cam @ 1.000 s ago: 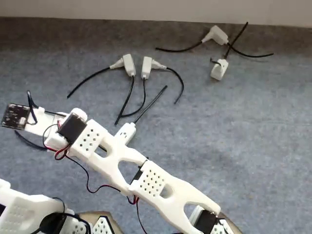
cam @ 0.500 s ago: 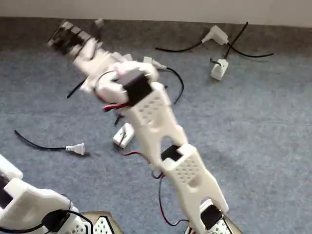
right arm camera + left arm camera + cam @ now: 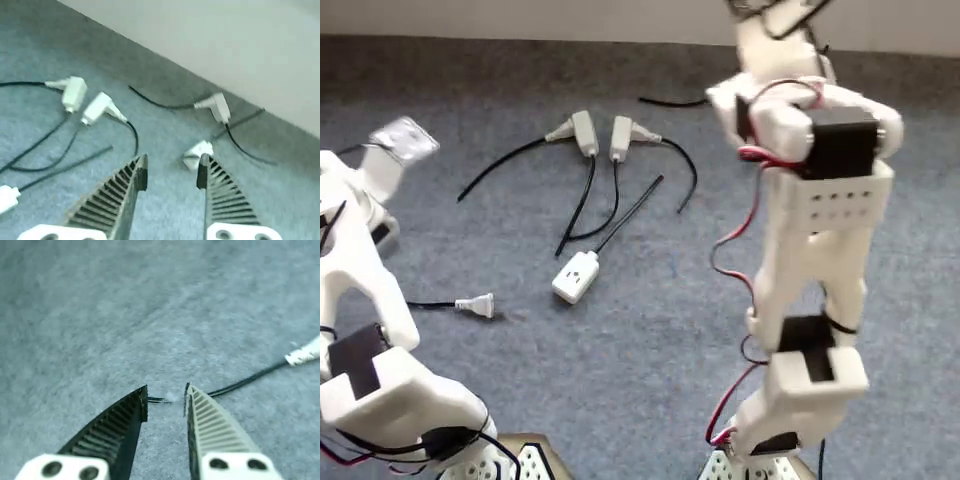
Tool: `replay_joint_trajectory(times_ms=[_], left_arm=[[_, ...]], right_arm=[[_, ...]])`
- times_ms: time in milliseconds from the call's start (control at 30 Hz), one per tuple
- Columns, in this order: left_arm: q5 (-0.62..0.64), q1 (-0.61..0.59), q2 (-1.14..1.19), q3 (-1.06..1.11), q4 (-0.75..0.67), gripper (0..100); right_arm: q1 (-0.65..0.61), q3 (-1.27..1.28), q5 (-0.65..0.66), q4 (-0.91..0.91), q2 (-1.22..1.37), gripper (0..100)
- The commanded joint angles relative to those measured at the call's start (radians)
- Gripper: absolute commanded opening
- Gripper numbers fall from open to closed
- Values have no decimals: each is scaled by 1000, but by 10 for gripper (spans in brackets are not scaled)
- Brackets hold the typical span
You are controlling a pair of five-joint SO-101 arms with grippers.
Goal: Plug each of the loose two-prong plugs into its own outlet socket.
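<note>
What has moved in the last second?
The right arm swung from low over the left side of the carpet up to the far right; its gripper is open and empty. The left arm rose at the left. The socket, the loose plug and the other plugs stayed put.

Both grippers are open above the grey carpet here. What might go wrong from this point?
1. The left gripper hangs open over the thin black cord, not the white plug at its end; closing there may leave the plug dangling, hard to align.
2. The black lead of the white outlet socket lies close to other cords, so lifting that socket might drag its neighbours.
</note>
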Motion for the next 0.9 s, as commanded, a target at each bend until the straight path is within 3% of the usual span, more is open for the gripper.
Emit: replay_joint_trajectory(times_ms=[0, 100, 200, 467, 700, 800, 867], left_arm=[[-256, 50, -36, -15, 147, 132], [-368, 96, -39, 7, 235, 130], [-315, 156, -39, 5, 227, 130], [-272, 348, -31, 19, 189, 130], [15, 377, -31, 10, 95, 133], [66, 340, -31, 19, -8, 133], [49, 315, -31, 21, 5, 133]], right_arm=[[174, 375, 18, 41, -200, 168], [252, 598, 118, 38, -277, 168], [325, 786, 175, -21, -340, 168], [507, 1102, 180, -220, -455, 168], [607, 1303, 180, -223, -605, 168], [613, 1394, 180, -220, -687, 168], [613, 1452, 176, -220, -750, 168]])
